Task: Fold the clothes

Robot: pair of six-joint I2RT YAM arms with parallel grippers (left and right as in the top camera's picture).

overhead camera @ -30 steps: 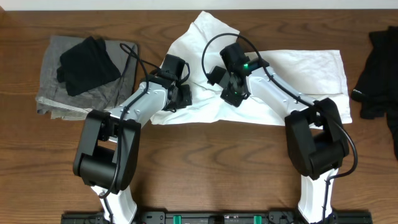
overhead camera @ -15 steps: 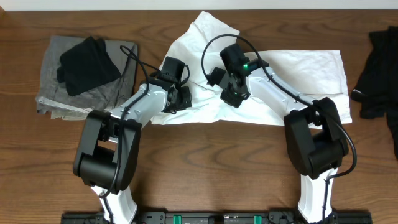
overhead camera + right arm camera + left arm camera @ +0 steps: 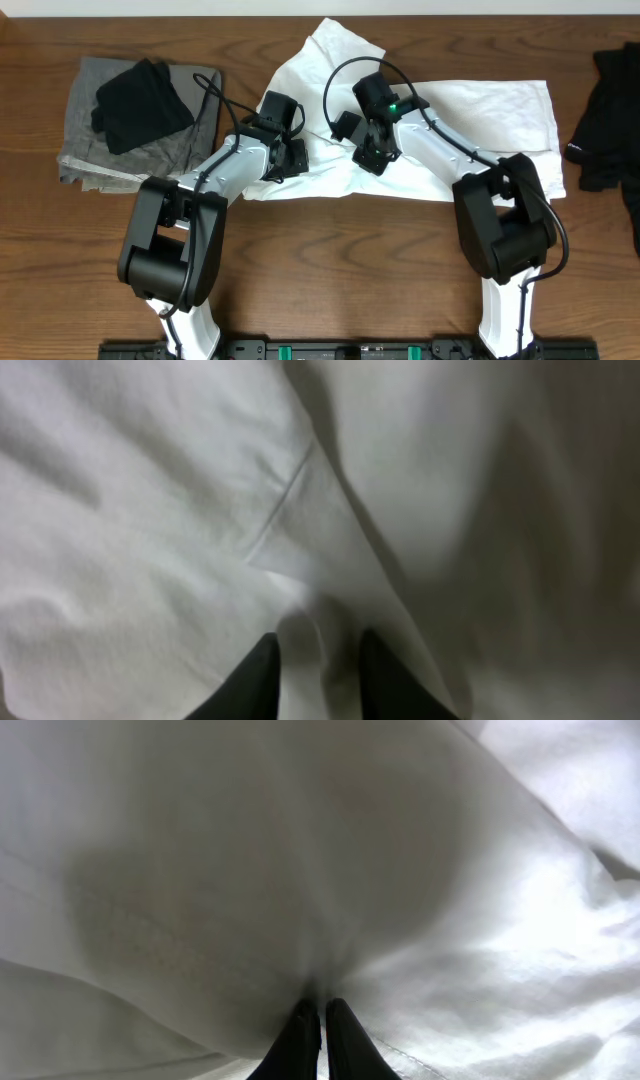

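**Op:** Where is the shirt?

**Note:** Your white T-shirt (image 3: 480, 110) lies on the tabletop (image 3: 330, 260), from the middle out to the right. The right half is spread fairly flat. The left end is heaped and peaks toward the far edge. No print shows in any view.

**Op:** Left arm?

**Note:** Your left pincer (image 3: 320, 1032) is clenched on the bunched left part of the shirt, fingers pressed together and cloth puckering out from the tips. A thin pinch like that suits lifting an edge. How many layers it holds, I cannot tell.

**Op:** Right arm?

**Note:** Your right pincer (image 3: 320, 665) is down on the shirt's middle, near the left one. Its jaws stand part-way apart with a ridge of cloth filling the gap, and a seam line runs off just ahead. I read that as a hand still closing on the cloth, not yet a grasp.

**Op:** Why are both so close together?

**Note:** My judgement is that you hold one point on the crumpled end and are about to grip another so it can be drawn apart and laid flat first. No fold is made yet — the task is early.

**Op:** Anything nearby?

**Note:** A grey cloth (image 3: 90, 150) with a black garment (image 3: 140, 105) on it lies to the left, apart from the shirt. Another dark garment (image 3: 610, 110) lies at the right edge. One risk is that a pinch slips and the heap drops back — draw your arms apart evenly.
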